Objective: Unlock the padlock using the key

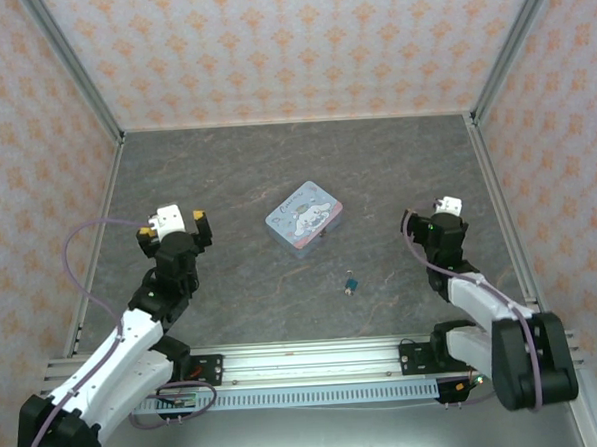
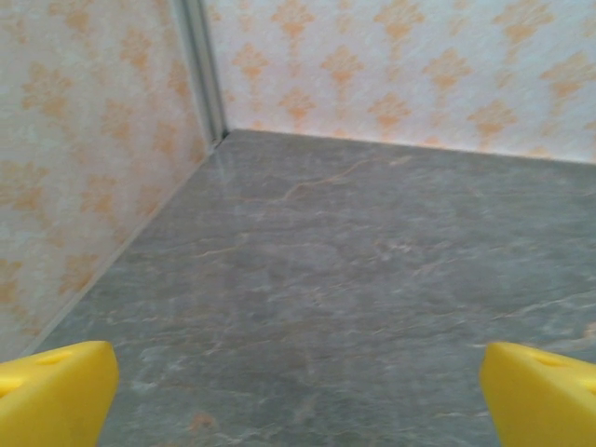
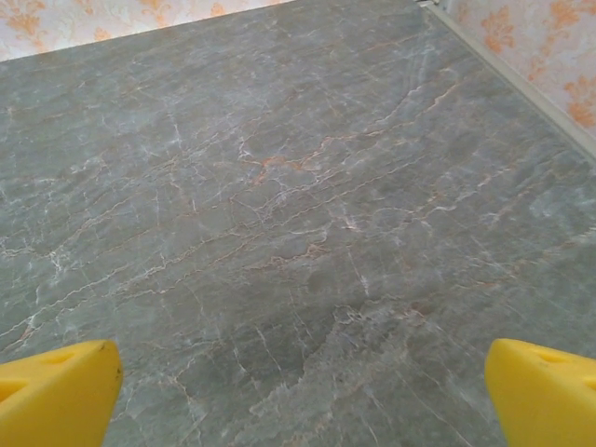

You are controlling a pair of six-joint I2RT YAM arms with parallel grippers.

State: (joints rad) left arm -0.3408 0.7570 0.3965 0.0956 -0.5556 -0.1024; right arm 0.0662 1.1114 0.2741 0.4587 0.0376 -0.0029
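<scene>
Teal padlock (image 1: pixel 351 284) overhead, perhaps keyed, left pincer (image 2: pixel 298 396), right pincer (image 3: pixel 303 396) agape wrist-side

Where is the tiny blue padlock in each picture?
Top view: the padlock lies just below the middle, nearer than the tin.
Left wrist: the camera faces the far left corner, away from it.
Right wrist: the camera faces the right wall, away from it.
Shared landmark: the grey marbled table.

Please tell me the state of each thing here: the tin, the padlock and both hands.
Tin: lid shut.
Padlock: lying loose, apart from the tin, not held; too small to tell whether it is locked.
Left hand: open, empty.
Right hand: open, empty.
</scene>
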